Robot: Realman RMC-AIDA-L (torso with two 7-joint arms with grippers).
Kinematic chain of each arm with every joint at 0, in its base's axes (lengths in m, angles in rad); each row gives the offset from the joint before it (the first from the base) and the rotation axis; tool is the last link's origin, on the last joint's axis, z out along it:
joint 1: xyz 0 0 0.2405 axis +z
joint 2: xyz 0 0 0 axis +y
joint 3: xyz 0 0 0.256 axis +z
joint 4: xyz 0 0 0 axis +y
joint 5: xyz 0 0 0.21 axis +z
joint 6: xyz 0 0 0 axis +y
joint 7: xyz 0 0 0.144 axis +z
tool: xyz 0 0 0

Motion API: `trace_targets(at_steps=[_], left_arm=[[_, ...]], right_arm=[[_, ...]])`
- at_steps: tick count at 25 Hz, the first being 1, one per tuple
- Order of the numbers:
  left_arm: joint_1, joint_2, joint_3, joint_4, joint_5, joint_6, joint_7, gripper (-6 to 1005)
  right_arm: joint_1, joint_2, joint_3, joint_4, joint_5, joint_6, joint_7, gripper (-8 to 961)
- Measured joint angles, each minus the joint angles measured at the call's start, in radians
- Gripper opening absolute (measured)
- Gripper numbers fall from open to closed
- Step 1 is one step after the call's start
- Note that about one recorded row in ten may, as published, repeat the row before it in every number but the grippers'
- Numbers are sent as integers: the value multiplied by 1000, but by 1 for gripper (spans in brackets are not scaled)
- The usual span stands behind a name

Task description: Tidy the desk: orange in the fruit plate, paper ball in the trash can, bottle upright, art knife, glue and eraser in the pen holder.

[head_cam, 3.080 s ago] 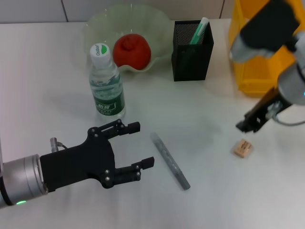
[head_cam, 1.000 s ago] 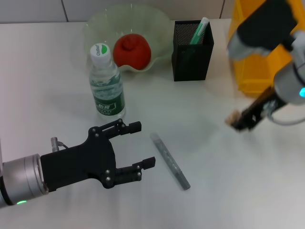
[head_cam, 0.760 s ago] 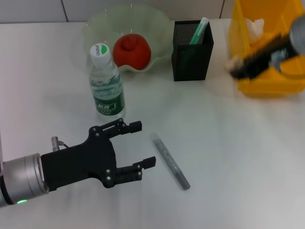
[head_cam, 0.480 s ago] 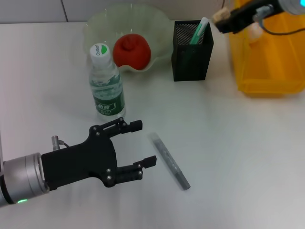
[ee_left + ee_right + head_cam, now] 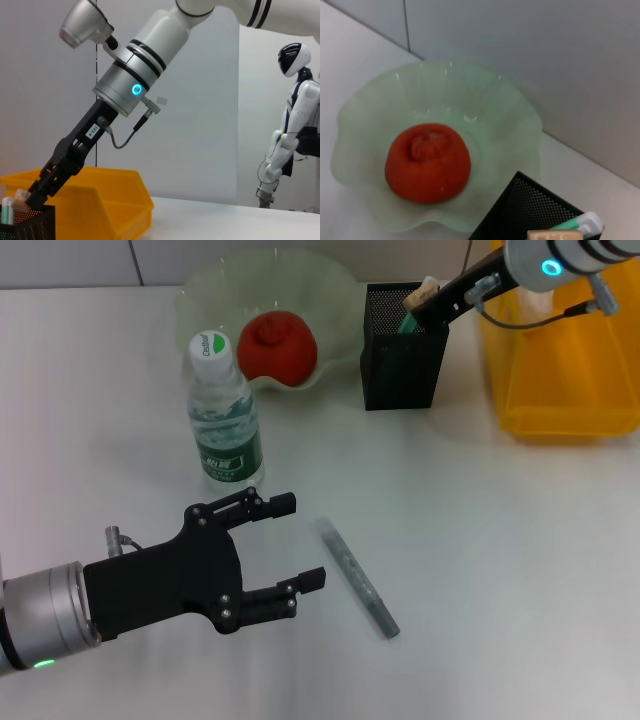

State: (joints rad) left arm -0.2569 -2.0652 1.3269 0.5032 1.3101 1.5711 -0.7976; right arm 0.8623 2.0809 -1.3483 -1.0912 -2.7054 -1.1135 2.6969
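The eraser [image 5: 428, 287] is pinched tight in the right gripper [image 5: 424, 302], just over the top of the pen holder [image 5: 402, 350]. A green and white glue stick [image 5: 580, 223] stands inside the holder. The orange [image 5: 277, 344] sits in the fruit plate [image 5: 210, 290]. The bottle [image 5: 225, 412] stands upright near a grey art knife [image 5: 357, 577] lying on the desk [image 5: 500, 570]. The left gripper [image 5: 290, 555] hangs low with its fingers spread wide, holding nothing. The yellow trash can [image 5: 560, 350] is beside the holder.
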Motion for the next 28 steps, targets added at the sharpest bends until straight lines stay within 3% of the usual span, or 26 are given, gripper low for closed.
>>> trace_targets(at_steps=[5, 9, 12, 14, 16, 18, 20, 28], left_arm=[[2, 1, -1, 2, 0, 1, 0, 785], [12, 8, -11, 10, 1, 12, -3, 785], [24, 12, -23, 19, 5, 20, -3, 785], [41, 18, -29, 27, 6, 26, -4, 785], [59, 24, -34, 35, 6, 30, -4, 785], [59, 24, -34, 35, 6, 30, -4, 785], [115, 40, -66, 44, 8, 33, -4, 785], [142, 49, -86, 43, 8, 32, -5, 785]], right_arm=[[2, 0, -1, -5, 1, -13, -3, 433], [-17, 2, 18, -94, 2, -102, 13, 443], [-33, 3, 25, -181, 6, -214, 33, 573], [-64, 5, 11, -295, 57, -375, 66, 659], [-74, 6, 2, -322, 78, -408, 76, 689], [-95, 6, -43, -369, 132, -478, 115, 720], [-109, 7, -121, -385, 163, -495, 147, 750], [-81, 9, -373, -252, 172, -347, 234, 750]])
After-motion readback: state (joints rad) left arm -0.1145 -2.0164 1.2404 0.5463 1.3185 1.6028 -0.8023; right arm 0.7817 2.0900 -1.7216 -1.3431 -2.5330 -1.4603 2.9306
